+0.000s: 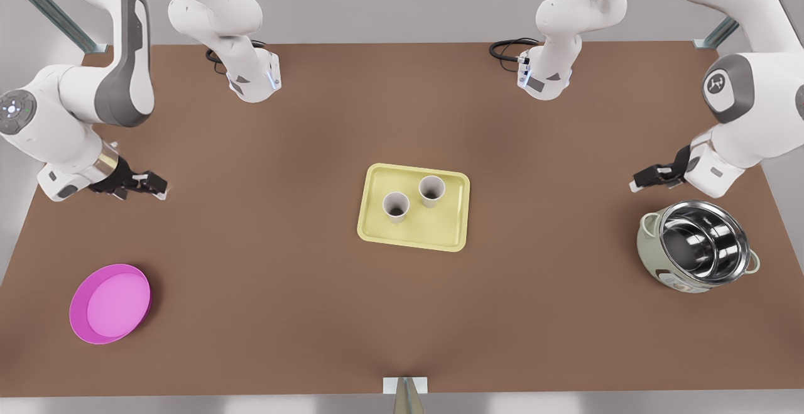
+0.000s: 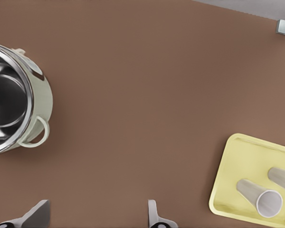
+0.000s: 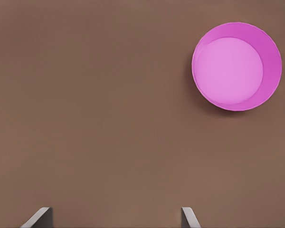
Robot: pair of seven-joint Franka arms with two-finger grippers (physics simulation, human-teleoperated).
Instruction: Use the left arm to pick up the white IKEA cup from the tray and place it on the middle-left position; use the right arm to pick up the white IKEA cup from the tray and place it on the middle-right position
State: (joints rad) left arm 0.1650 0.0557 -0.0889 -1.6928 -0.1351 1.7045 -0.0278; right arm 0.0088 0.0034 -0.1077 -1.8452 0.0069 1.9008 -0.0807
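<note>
Cups: 2 upright on tray (image 1: 377, 228), mid-surface. Left gripper (image 2: 97, 216) by pot (image 2: 19, 109), right gripper (image 3: 116, 216) near magenta plate (image 3: 236, 66); both jaws wide open, empty, well apart from tray.

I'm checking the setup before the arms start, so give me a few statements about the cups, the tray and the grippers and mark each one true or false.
1. Both white cups stand upright on the tray. True.
2. The left gripper holds a cup. False: it is open and empty, above bare table beside the steel pot.
3. The magenta plate lies on the tray. False: it sits on the table near a front corner, far from the tray.
4. The right gripper is open, at the front view's left, with the plate ahead of it in its wrist view. True.
5. The pot holds a cup. False: its steel inside is empty.
</note>
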